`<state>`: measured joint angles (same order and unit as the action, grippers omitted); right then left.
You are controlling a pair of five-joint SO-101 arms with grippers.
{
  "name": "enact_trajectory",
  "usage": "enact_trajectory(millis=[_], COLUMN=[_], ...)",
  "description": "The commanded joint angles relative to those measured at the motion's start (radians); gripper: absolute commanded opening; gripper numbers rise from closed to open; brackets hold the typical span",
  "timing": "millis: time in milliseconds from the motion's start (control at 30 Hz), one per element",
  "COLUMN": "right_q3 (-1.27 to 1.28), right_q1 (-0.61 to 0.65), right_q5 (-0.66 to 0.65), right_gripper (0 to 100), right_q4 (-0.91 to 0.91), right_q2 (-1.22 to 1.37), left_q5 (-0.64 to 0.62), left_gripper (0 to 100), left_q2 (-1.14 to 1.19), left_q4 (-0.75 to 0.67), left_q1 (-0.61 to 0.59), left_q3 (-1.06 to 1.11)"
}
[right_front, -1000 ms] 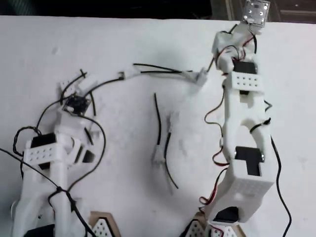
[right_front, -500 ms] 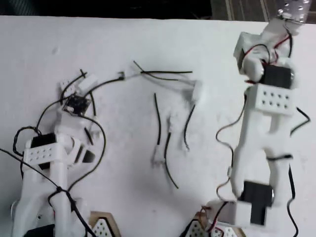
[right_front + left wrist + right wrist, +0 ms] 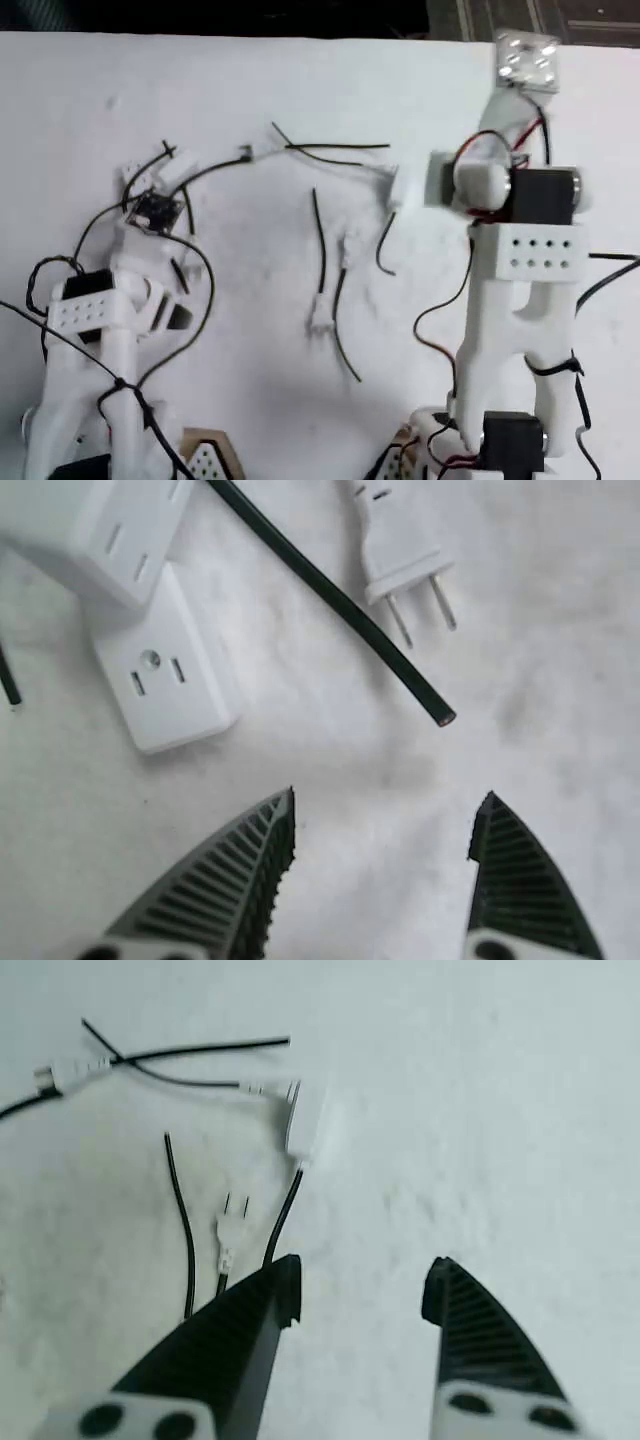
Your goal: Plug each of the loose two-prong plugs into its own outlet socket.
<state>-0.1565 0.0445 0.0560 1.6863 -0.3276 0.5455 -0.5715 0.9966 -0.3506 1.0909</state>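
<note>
Seen from above, the left arm (image 3: 90,310) is sitting at the lower-left of the bench (image 3: 300,70), and the right arm (image 3: 525,260) is standing along the right side. Between them a white plug (image 3: 322,316) is lying among loose black cords (image 3: 318,235). A white block (image 3: 405,185) is lying just beside the right arm.

In the left wrist view, the left tool (image 3: 388,805) is hanging spread wide, gripping nothing. Ahead of it an outlet socket (image 3: 165,675) is lying face up, touching a second socket (image 3: 110,530). A two-prong plug (image 3: 400,540) is lying apart from both, its prongs pointing toward the tool. A black cord end (image 3: 340,605) is lying between the socket and that plug.

In the right wrist view, the right tool (image 3: 365,1270) is also hanging spread and empty, well above the bench. Beyond it the white block (image 3: 305,1120) and the white plug (image 3: 232,1228) are lying near each other.
</note>
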Motion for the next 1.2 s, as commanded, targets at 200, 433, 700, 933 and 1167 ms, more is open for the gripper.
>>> enact_trajectory(millis=[200,433,700,933,1167], right_q3=[0.311,0.618,0.855,0.868,0.868], right_q1=[0.133,0.242,0.251,0.245,0.188], right_q5=[-0.008,-0.006,-0.006,-0.006,-0.006], right_gripper=[7.8,1.8,1.8,1.8,1.8], right_q4=[-0.013,-0.254,-0.518,-0.518,-0.518], right_q2=[-0.088,-0.105,-0.111,-0.111,-0.111], left_q5=[0.137,0.272,0.396,0.390,0.585], left_gripper=[24,24,25,28,28], left_q2=[-0.022,-0.022,0.189,0.676,0.960], left_q4=[0.158,0.381,0.390,0.552,0.723], left_q1=[-0.042,-0.070,-0.137,-0.151,-0.156], left_q3=[-0.252,-0.479,-0.646,-1.033,-1.330])
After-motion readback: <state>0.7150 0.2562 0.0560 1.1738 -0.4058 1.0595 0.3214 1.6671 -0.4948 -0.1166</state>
